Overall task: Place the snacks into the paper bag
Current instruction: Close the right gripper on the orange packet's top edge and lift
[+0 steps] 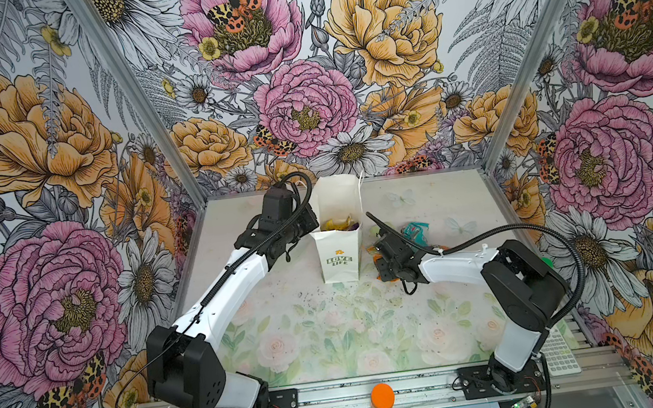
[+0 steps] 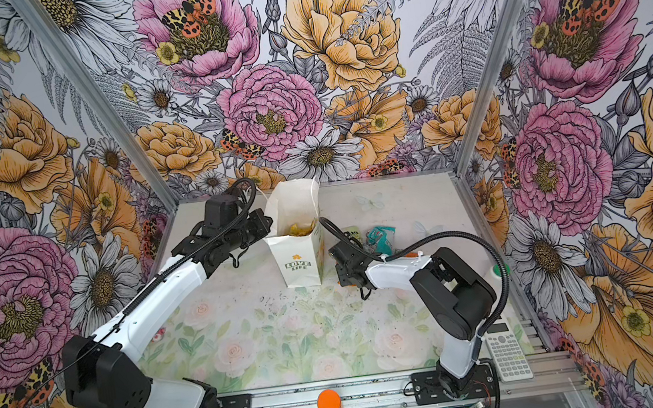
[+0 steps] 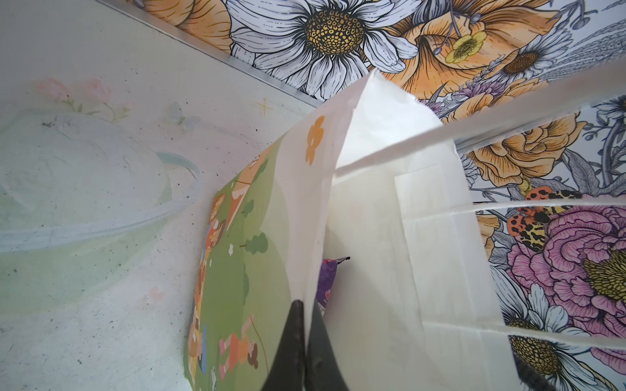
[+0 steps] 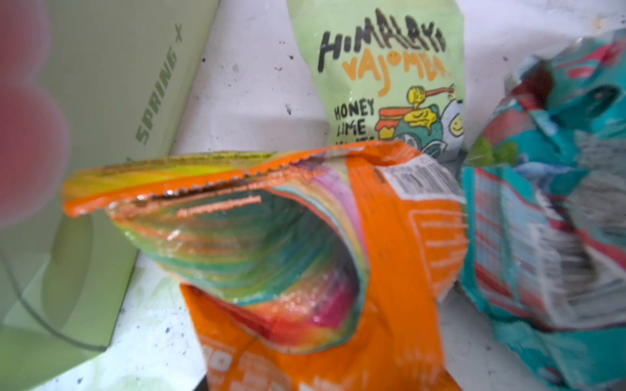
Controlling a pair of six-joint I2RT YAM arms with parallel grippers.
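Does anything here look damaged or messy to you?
Yes. The orange packet beside the paper bag is torn open along its top, its shiny inside gaping. The teal packet next to it is badly crumpled. Dark specks dot the table.

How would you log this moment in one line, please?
left gripper: shut on paper bag | right gripper: at orange packet | loose: teal packet, pale green packet

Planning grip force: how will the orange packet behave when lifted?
The orange packet will probably flop and crumple: its film is creased and its torn mouth gapes. It is likely very light, since no contents show inside. The glossy foil may slip from a shallow pinch.
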